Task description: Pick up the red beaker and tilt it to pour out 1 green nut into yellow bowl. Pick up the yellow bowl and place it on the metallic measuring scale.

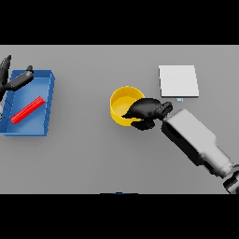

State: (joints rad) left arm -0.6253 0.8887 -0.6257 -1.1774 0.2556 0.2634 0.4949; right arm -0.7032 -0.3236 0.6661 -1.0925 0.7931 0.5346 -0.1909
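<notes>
The yellow bowl [122, 100] sits upright on the grey table, near the middle. My right hand [148, 111] is at its right rim, with fingers curled over the edge and the thumb under the front side, gripping the bowl. The metallic measuring scale [178, 80] lies flat just beyond and right of the bowl, a pale square plate. The red beaker [27, 110] lies on its side inside the blue tray [49, 100] at far left. My left hand [14, 81] hovers over the tray's far left corner, its fingers straight. No green nut is visible.
The blue tray has raised walls and takes up the left edge of the table. My right forearm [196, 140] crosses the lower right area diagonally.
</notes>
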